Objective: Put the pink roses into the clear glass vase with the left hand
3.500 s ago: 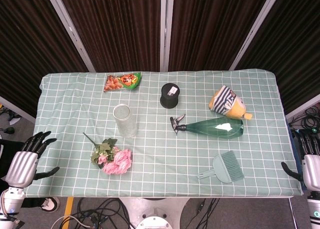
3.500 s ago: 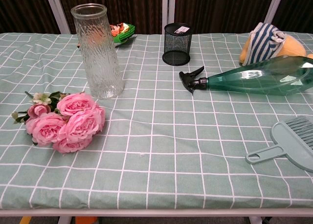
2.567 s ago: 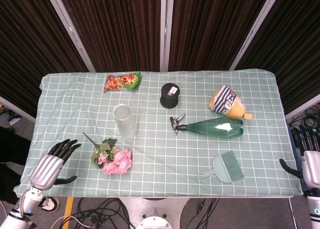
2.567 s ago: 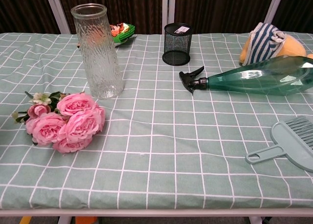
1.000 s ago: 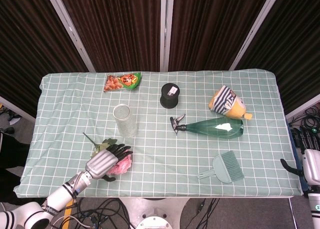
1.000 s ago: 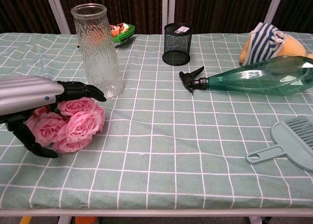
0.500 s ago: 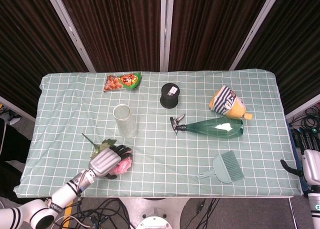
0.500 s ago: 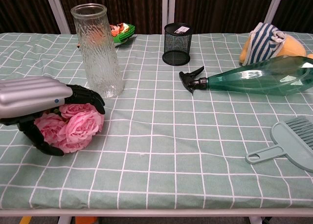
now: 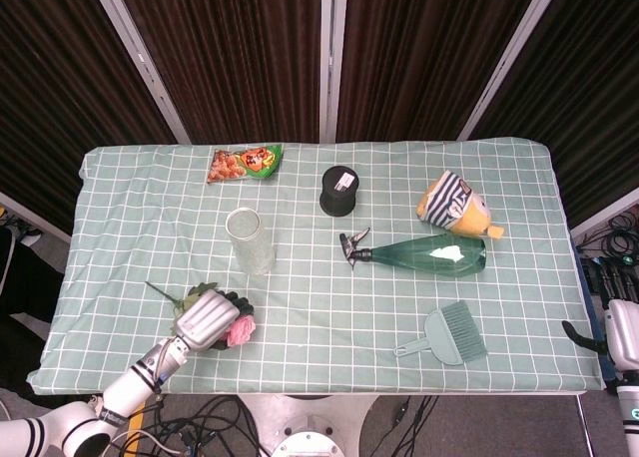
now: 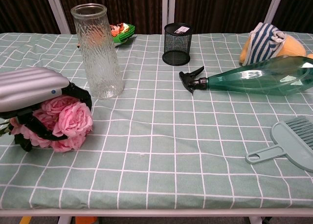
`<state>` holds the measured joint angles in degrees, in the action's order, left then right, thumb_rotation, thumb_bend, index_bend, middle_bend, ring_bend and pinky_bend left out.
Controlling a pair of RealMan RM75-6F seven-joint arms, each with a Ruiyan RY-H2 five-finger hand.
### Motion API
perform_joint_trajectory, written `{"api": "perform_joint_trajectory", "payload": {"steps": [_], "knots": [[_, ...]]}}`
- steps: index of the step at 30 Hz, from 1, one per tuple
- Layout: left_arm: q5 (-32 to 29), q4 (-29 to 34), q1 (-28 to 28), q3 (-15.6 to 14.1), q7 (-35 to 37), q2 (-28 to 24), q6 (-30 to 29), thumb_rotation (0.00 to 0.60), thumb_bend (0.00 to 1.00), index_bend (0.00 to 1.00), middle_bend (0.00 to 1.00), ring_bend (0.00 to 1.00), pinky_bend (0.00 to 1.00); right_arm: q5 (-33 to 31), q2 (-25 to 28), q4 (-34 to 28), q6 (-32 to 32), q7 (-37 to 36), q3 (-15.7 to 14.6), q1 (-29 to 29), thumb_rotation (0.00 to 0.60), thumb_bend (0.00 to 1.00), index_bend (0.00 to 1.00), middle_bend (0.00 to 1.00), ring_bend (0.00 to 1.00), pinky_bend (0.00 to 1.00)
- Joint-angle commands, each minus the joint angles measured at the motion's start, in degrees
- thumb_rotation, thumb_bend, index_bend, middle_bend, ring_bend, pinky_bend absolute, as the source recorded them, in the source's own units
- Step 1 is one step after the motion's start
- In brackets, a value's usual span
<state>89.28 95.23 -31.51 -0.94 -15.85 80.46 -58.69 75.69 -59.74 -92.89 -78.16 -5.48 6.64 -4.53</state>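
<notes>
Table [image 9: 130, 208], rectangular, draped in pale green cloth with white grid.
Long dark-green plastic spray bottle [image 9: 429, 254], lying on its side right of centre, black trigger nozzle pointing left.
Yellow plush toy in striped blue-and-white cloth [image 9: 454, 206], far right, behind the bottle.
Tall clear ribbed glass vase [image 10: 97, 53], upright, mouth up, nothing inside; just beyond and right of the flowers.
Bunch of pink artificial roses with green leaves and stem [image 10: 68, 121], near the front-left edge, blooms toward the vase, stem trailing left.
Silver-backed, black-fingered left hand [image 10: 30, 89], lying over the bunch, fingers curled down around the blooms; clasped on the roses, bunch seemingly at or barely off the cloth, lift not confirmable.
Right hand [image 9: 621, 335], at the far right edge beside the table; fingers open, empty.
Teal plastic hand brush [image 9: 446, 336], front right.
Black wire-mesh pen cup [image 9: 339, 191], back centre.
Orange-and-green snack packet [image 9: 243, 162], back left.

Progress: early. Grasp apparently made; lifting, turning stem-down and lowering into the vase mouth all outstanding.

Against half a second earlier: fingers wrapped further under the blooms, bunch drawn leftward and bunched tighter, away from the vase base. All else unmoved.
</notes>
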Motion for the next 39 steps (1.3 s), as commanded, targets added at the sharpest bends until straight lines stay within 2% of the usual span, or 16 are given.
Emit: {"api": "perform_joint_trajectory", "payload": {"steps": [1, 4, 10, 14, 15, 16, 20, 24, 28, 34, 36, 39], "knots": [[0.99, 0.01, 0.45, -0.03, 0.09, -0.19, -1.61, 0.600, 0.28, 0.49, 0.47, 0.45, 0.65, 0.02, 0.29, -0.35, -0.18, 0.12, 0.12, 0.02, 0.600, 0.13, 0.05, 0.00, 0.00, 0.00], [2.11, 1.42, 0.97, 0.12, -0.01, -1.64, -3.79, 0.600, 0.28, 0.49, 0.47, 0.46, 0.66, 0.22, 0.60, -0.90, -0.51, 0.32, 0.17, 0.07, 0.600, 0.13, 0.05, 0.00, 0.00, 0.00], [3.17, 5.81, 2.99, 1.33, -1.83, -7.91, -9.60, 0.600, 0.28, 0.49, 0.47, 0.46, 0.66, 0.81, 1.01, -1.81, -1.50, 0.57, 0.23, 0.33, 0.600, 0.14, 0.05, 0.00, 0.00, 0.00], [1.88, 7.22, 4.86, 3.29, -2.78, -11.68, -14.02, 0.600, 0.28, 0.49, 0.47, 0.46, 0.65, 1.16, 1.01, -1.95, -1.93, 0.50, 0.15, 0.50, 0.600, 0.14, 0.05, 0.00, 0.00, 0.00], [1.32, 6.59, 5.58, 4.96, -3.19, -11.91, -16.81, 0.600, 0.28, 0.49, 0.47, 0.46, 0.65, 1.23, 1.00, -1.98, -1.94, 0.49, 0.10, 0.52, 0.600, 0.14, 0.05, 0.00, 0.00, 0.00], [1.18, 5.43, 6.49, 6.85, -3.20, -11.56, -20.55, 0.600, 0.28, 0.49, 0.47, 0.46, 0.65, 1.32, 0.98, -2.03, -1.94, 0.50, 0.04, 0.52, 0.600, 0.14, 0.05, 0.00, 0.00, 0.00], [0.80, 1.86, 8.21, 11.41, -1.01, -9.81, -28.85, 0.600, 0.28, 0.49, 0.47, 0.46, 0.64, 1.61, 0.86, -2.11, -1.93, 0.52, -0.06, 0.46, 0.600, 0.14, 0.05, 0.00, 0.00, 0.00], [-1.51, -0.06, 8.02, 14.48, -0.12, -10.30, -30.12, 0.600, 0.28, 0.49, 0.47, 0.46, 0.64, 1.93, 0.68, -2.04, -1.68, 0.60, -0.28, 0.33, 0.600, 0.14, 0.06, 0.00, 0.00, 0.00], [-1.04, -2.54, 7.20, 17.11, 1.42, -9.37, -32.67, 0.600, 0.28, 0.50, 0.47, 0.46, 0.64, 1.93, 0.52, -1.92, -1.21, 0.62, -0.45, 0.17, 0.600, 0.14, 0.06, 0.00, 0.00, 0.00], [-2.76, -6.08, 6.13, 24.55, 14.59, 0.91, -44.04, 0.600, 0.28, 0.52, 0.48, 0.46, 0.64, 2.12, -0.04, -1.21, -0.93, 0.28, -0.55, -0.03, 0.600, 0.14, 0.06, 0.00, 0.00, 0.00], [-5.65, -4.33, 5.88, 26.79, 19.83, 2.81, -44.60, 0.600, 0.28, 0.52, 0.48, 0.46, 0.64, 2.18, -0.14, -1.01, -0.64, 0.27, -0.72, -0.11, 0.600, 0.14, 0.06, 0.00, 0.00, 0.00], [-10.60, 1.52, 6.04, 29.92, 25.62, 3.20, -43.37, 0.600, 0.28, 0.52, 0.48, 0.46, 0.64, 2.06, -0.24, -0.77, -0.35, 0.07, -0.76, -0.19, 0.600, 0.14, 0.07, 0.00, 0.00, 0.00]]}}
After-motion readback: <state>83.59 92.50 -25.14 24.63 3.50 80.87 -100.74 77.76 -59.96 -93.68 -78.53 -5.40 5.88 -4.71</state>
